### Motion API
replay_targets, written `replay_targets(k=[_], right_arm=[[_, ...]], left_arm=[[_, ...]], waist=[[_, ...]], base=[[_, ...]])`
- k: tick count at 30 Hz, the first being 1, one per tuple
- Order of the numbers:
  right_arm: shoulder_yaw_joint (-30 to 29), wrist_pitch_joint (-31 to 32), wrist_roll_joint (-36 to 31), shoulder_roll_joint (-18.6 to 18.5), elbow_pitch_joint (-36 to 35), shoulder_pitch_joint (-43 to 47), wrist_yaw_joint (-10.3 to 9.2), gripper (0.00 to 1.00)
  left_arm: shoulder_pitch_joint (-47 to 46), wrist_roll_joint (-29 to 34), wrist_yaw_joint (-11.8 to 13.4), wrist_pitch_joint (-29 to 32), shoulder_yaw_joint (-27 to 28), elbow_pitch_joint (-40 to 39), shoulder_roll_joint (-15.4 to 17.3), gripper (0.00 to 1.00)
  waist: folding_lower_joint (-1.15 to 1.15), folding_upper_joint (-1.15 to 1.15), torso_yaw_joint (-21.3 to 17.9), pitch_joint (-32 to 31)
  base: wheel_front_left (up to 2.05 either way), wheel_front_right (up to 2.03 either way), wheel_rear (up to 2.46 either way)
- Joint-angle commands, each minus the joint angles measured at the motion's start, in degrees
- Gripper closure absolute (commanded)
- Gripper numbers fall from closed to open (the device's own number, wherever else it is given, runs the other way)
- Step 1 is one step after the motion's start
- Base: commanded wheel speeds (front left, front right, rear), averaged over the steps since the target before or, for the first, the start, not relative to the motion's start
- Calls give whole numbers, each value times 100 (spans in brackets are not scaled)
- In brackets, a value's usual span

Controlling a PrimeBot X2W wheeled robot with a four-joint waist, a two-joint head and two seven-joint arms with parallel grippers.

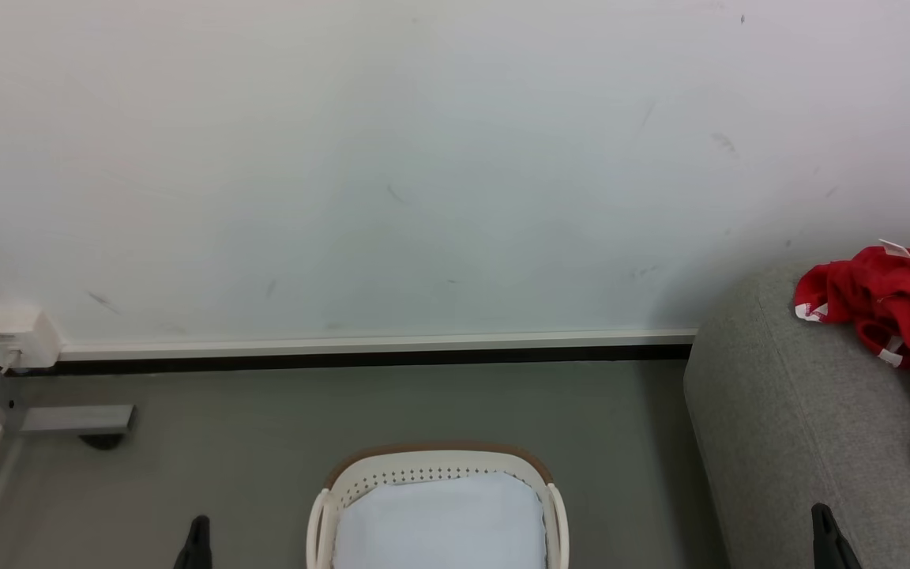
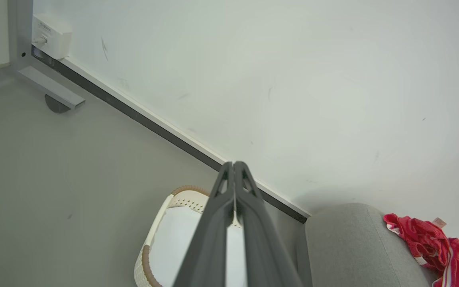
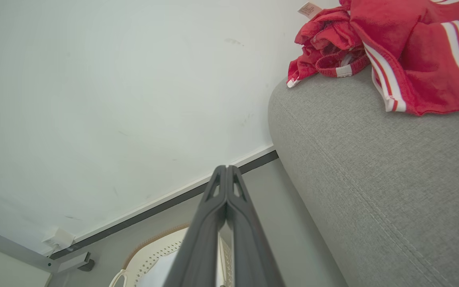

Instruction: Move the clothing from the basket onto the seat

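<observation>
The red clothing (image 1: 901, 316) with white stripes lies crumpled on the grey seat (image 1: 787, 427) at the right; the wrist views show the same clothing (image 3: 393, 56) (image 2: 428, 243) on the seat (image 3: 373, 179). The white basket (image 1: 437, 466) with a brown rim stands on the floor at bottom centre, and inside it I see its pale lining. My left gripper (image 1: 199, 528) is at the lower left, left of the basket, shut on nothing (image 2: 233, 164). My right gripper (image 1: 821, 514) is at the lower right over the seat's front, shut and holding nothing (image 3: 226, 167).
A white wall with a dark skirting strip (image 1: 376, 357) runs behind the basket. A white socket box (image 1: 16, 336) and a grey metal frame foot (image 1: 76, 419) sit at the left. Grey floor (image 1: 250, 442) lies between frame, basket and seat.
</observation>
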Motion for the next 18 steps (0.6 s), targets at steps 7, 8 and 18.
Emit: replay_targets(k=[7, 8, 18], right_arm=[[-73, 168, 717, -60, -149, -229, -4, 100], [-79, 187, 798, -61, -156, -234, -5, 100], [-136, 384, 1577, -71, -224, -325, -5, 100]], left_arm=[[-222, -707, -27, 169, 54, -106, 34, 100], [-232, -783, -29, 191, 57, -110, 34, 100], [-339, -1536, -39, 385, 87, -142, 31, 100]], waist=[[0, 0, -5, 23], [0, 0, -5, 26], [0, 0, -12, 60]], base=[[0, 0, 0], [0, 0, 0], [0, 0, 0]])
